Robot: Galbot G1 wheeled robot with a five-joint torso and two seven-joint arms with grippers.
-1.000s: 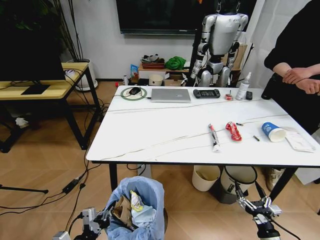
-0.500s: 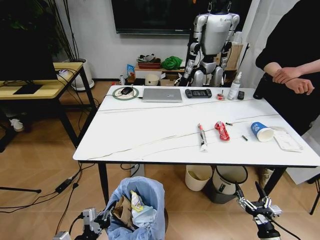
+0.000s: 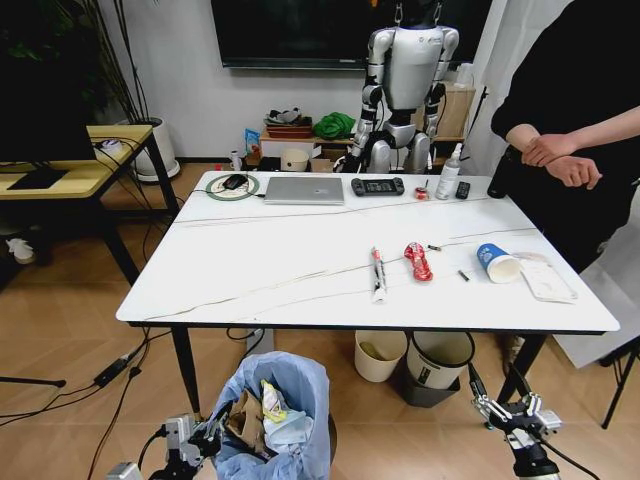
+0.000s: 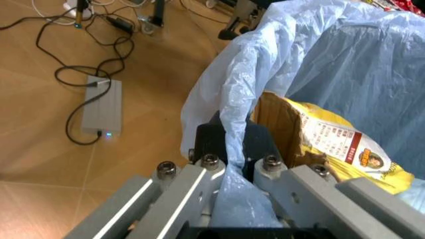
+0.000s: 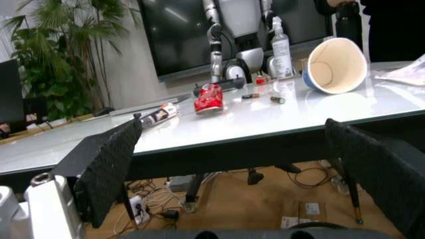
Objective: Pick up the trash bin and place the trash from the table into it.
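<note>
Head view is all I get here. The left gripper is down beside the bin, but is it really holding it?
Observer: Yes. The left wrist view shows the left gripper shut on the bin, its rim and blue bag pinched between the fingers.
Operator: What's inside near that grip?
Observer: Brown cardboard stands right behind the pinched rim, with a yellow printed wrapper against it.
Operator: And the right gripper?
Observer: The right gripper is open, below the table edge, facing the crushed red can and the blue cup, which lies on its side with its mouth toward the camera.
</note>
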